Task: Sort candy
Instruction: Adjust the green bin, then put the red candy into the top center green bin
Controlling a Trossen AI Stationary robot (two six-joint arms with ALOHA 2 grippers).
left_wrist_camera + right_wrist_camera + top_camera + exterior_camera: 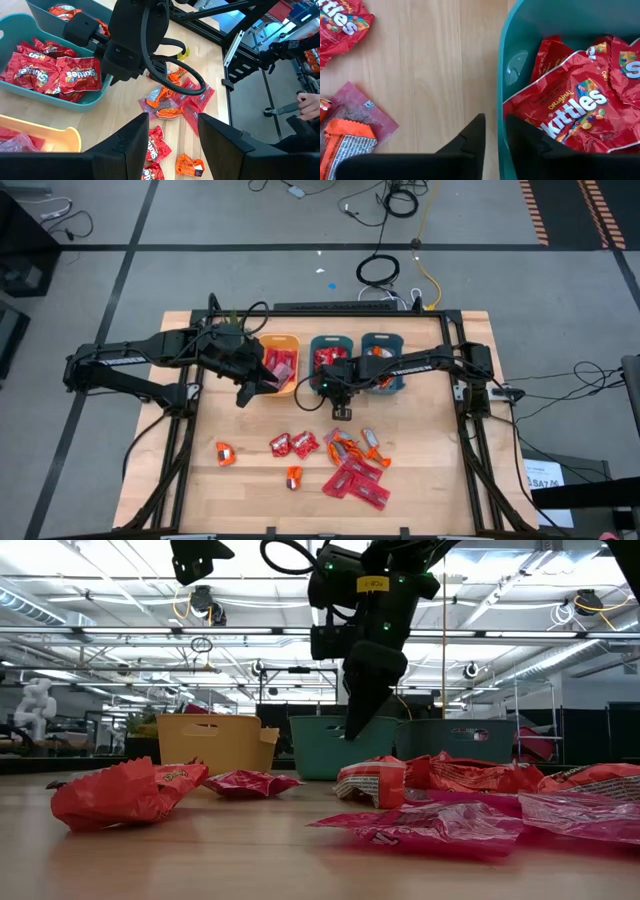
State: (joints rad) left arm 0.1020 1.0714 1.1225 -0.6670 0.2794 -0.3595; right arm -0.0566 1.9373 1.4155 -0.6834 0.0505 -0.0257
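Loose candy lies on the wooden table near its front: red packets (295, 444), a pile of pinkish-red flat packets (355, 478) and small orange pieces (225, 452). More red packets (570, 107) fill the middle teal bin (328, 352). My right gripper (493, 131) points down just above that bin's near rim (501, 75), its fingers a narrow gap apart with nothing between them. My left gripper (172, 135) hangs open and empty above the near edge of the yellow bin (280, 366).
A second teal bin (384, 360) holding orange pieces stands right of the middle one. The three bins line the far side of the table. Bare wood lies at the table's front left. A person's hand (310, 105) shows beyond the table's front edge.
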